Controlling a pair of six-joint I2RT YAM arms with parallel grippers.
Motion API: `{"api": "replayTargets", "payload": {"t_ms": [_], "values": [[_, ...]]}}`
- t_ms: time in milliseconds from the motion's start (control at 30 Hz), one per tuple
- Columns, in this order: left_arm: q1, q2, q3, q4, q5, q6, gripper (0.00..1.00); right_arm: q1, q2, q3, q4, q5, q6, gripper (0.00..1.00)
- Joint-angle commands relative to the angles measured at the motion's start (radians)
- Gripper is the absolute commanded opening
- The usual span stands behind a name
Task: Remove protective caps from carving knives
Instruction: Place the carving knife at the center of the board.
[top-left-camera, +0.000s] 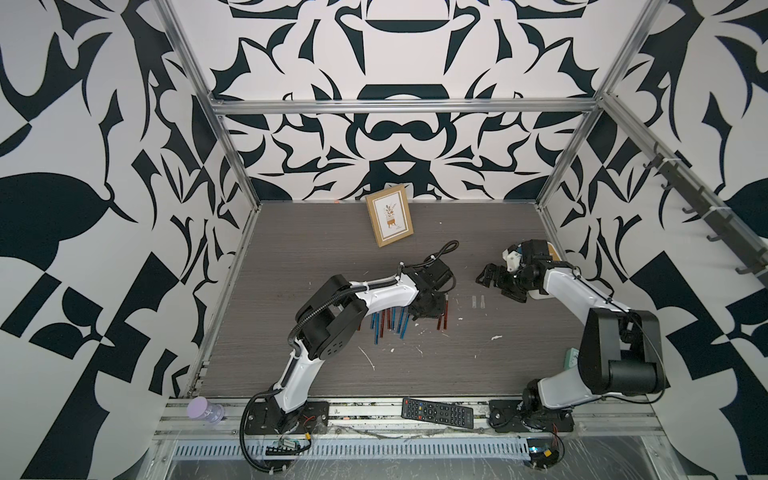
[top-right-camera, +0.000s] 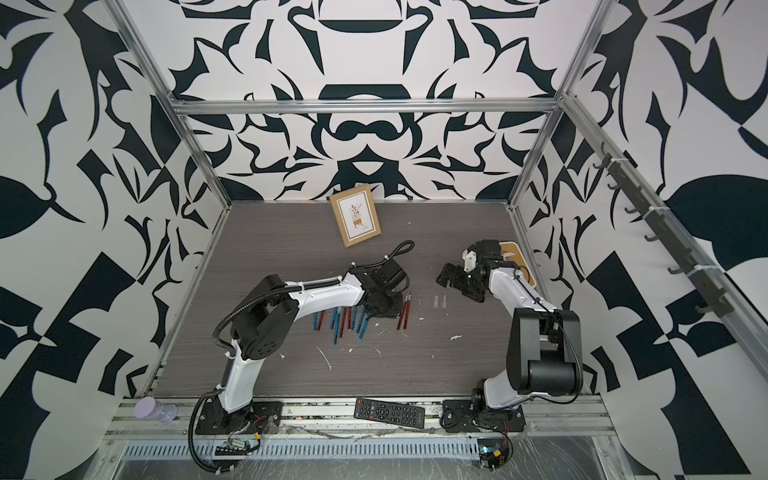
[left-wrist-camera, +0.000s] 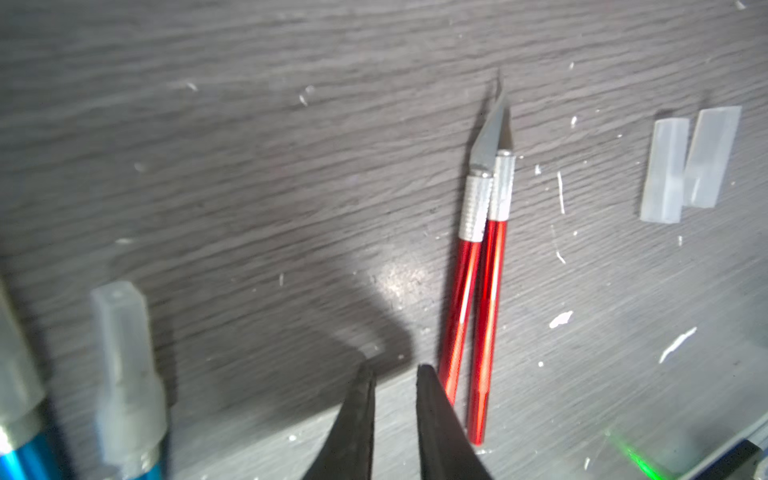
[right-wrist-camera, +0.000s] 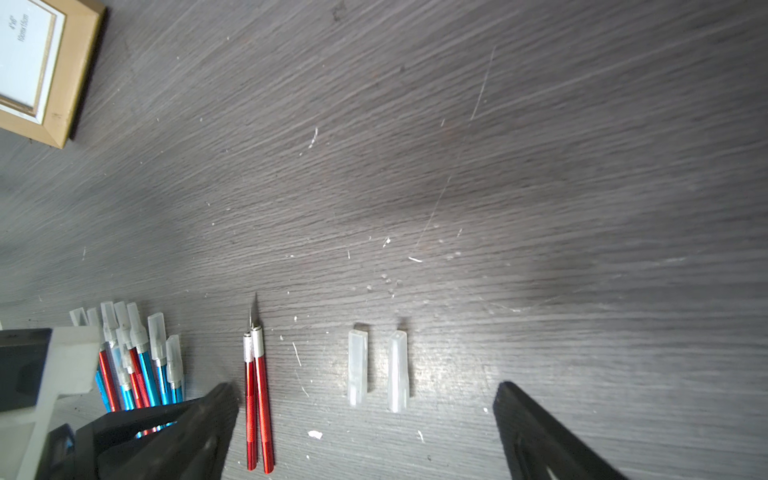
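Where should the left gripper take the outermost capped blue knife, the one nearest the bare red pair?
Probably take the blue knife by its handle, just behind the cap, not by the cap itself. Come from above with the jaws across the shaft. It lies flat, other knives crowd one side, and the side facing the red pair is open. The cap stays free to pull.

- the white card (right-wrist-camera: 23, 58) in the picture frame (right-wrist-camera: 77, 79) has small sideways print: "4x6" and next to it "10cm x 15cm".
- the remote control (top-left-camera: 437, 412) buttons are too small to read.
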Motion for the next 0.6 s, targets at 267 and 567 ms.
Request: {"api": "replayTargets", "payload": {"t_ms": [267,567], "values": [[0.004,-0.049,0.016,-0.040,-0.045,0.004,0.35,-0.003,-0.019,-0.002,0.018,-0.020,-0.012,1.00],[0.029,-0.138,-0.038,-0.057,-0.096,0.034,0.68,0.006,-0.028,0.005,0.022,-0.023,-0.006,0.98]]}}
